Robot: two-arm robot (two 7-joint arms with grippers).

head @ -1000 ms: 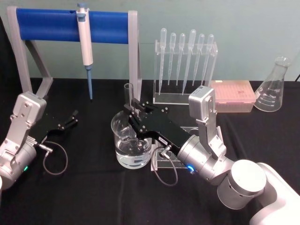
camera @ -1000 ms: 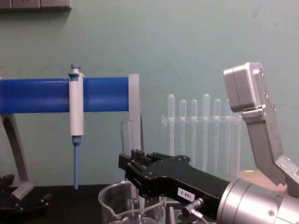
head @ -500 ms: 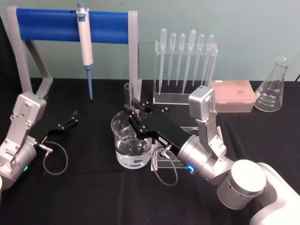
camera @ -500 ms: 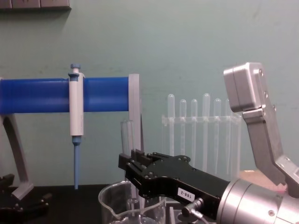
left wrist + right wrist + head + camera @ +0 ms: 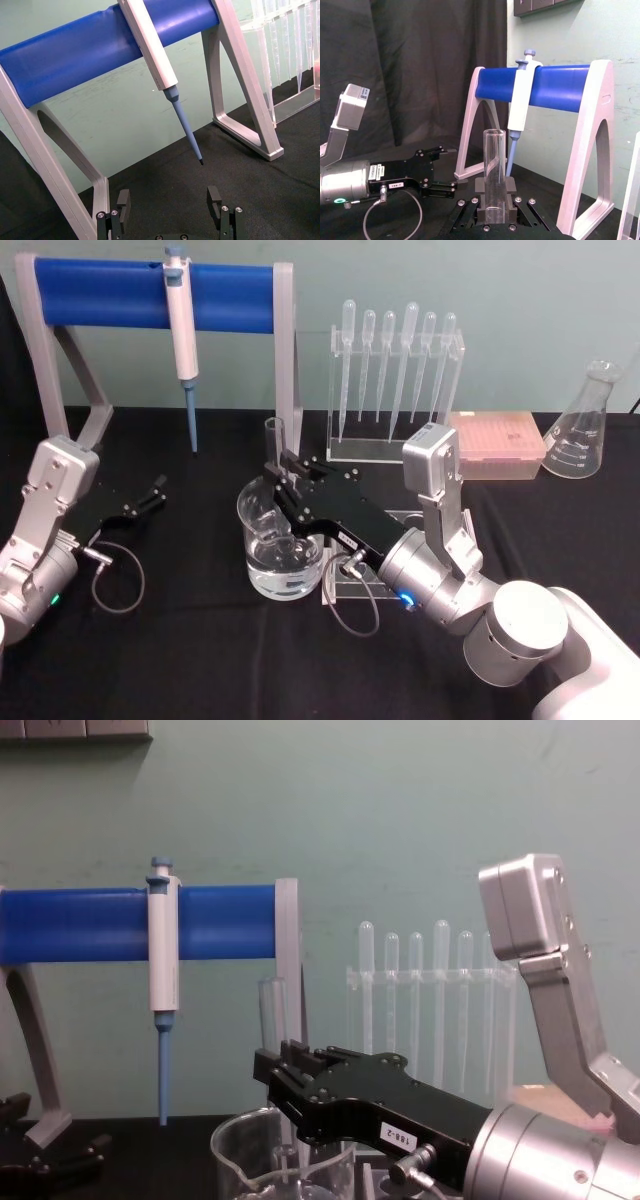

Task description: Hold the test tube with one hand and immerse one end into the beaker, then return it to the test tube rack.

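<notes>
The clear test tube (image 5: 272,443) stands upright, with my right gripper (image 5: 284,476) shut on it about halfway down. Its lower end dips inside the wide glass beaker (image 5: 262,578), which holds some water. In the right wrist view the test tube (image 5: 494,170) sits clamped between the black jaws, its open rim on top. From the chest, the test tube (image 5: 272,1020) rises above my right gripper (image 5: 284,1082) and the beaker (image 5: 232,1160). My left gripper (image 5: 150,495) hangs open above the black table at the left, well apart; its fingers (image 5: 216,199) stand wide in the left wrist view.
A blue-barred stand (image 5: 110,292) with a white-and-blue pipettor (image 5: 181,330) hangs behind the beaker. At the back are a clear rack of pipettes (image 5: 395,380), a pink box (image 5: 495,445) and a conical flask (image 5: 582,425). A small clear rack (image 5: 352,585) lies under my right arm.
</notes>
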